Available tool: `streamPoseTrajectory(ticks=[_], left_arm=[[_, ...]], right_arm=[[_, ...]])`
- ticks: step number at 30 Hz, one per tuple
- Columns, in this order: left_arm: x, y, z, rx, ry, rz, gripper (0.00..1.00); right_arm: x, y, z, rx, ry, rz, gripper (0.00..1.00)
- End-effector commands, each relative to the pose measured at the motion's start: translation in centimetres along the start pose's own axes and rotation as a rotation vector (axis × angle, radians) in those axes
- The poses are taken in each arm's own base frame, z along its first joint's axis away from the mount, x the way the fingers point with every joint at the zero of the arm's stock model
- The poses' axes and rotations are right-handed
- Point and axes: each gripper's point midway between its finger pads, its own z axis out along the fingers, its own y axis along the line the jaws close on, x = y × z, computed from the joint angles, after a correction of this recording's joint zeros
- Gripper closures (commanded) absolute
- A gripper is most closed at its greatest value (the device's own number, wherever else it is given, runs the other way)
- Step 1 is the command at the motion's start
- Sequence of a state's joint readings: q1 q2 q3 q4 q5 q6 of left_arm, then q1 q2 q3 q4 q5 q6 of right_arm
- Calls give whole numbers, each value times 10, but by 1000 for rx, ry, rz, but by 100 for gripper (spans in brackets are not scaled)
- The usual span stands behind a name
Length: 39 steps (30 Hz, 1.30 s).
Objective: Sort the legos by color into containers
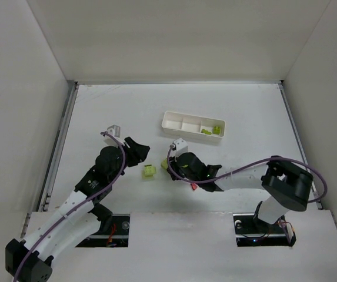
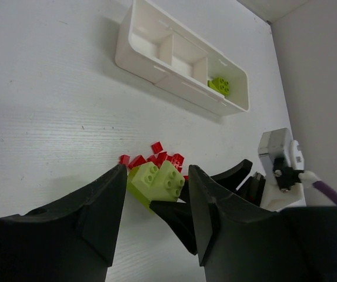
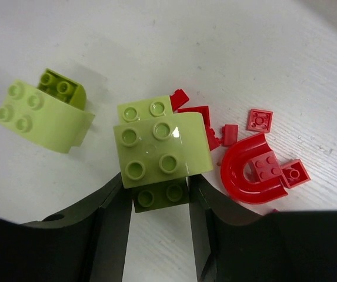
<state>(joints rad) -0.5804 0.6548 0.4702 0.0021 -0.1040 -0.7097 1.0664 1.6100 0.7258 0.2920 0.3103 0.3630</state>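
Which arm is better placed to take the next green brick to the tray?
Right. The right claw straddles a green brick, and the tray is nearer it. The left claw is open and holds nothing.

both arms reach from the near desk point(image 1: 250, 106) edge toward the white tray point(image 1: 193, 126). the left arm point(image 1: 68, 211) stretches forward, the left pincer point(image 1: 140, 151) spread partway, near-left of the tray. the right arm point(image 1: 244, 176) folds sideways, the right pincer point(image 1: 169, 165) nearside of the tray's left end, fingers point(image 3: 112, 217) pressed against a yellow-green brick stack point(image 3: 156, 150).
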Motion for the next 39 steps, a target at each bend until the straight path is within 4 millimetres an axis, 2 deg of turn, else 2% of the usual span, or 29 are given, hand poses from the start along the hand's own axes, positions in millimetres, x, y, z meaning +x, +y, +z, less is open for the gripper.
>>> streamPoseTrajectory(ticks=[1,7,12,17,20,25,32,39], left_arm=[[-16,-30,-8,94,-32,-34,55],[-22,-73,-13,238,-53,-115,45],[-25,-101,-11,361,-97,-216,35],[-32,-118,-6,463,-172,-334,31],[-34,-121,-3,492,-197,-376,30],[-34,-111,4,463,-221,-450,34],[-34,-122,3,512,-219,-473,39],[-26,-123,4,516,-203,-481,41]], right_arm=[[-54,3,-23,-40,-162,139,71],[-101,-9,-66,-150,-271,383,71],[-125,-9,-90,-261,-324,526,71],[-141,-3,-107,-387,-345,665,71],[-150,4,-118,-469,-373,728,71],[-158,3,-133,-558,-412,836,71],[-164,5,-134,-614,-428,910,71],[-174,6,-138,-663,-449,965,71]])
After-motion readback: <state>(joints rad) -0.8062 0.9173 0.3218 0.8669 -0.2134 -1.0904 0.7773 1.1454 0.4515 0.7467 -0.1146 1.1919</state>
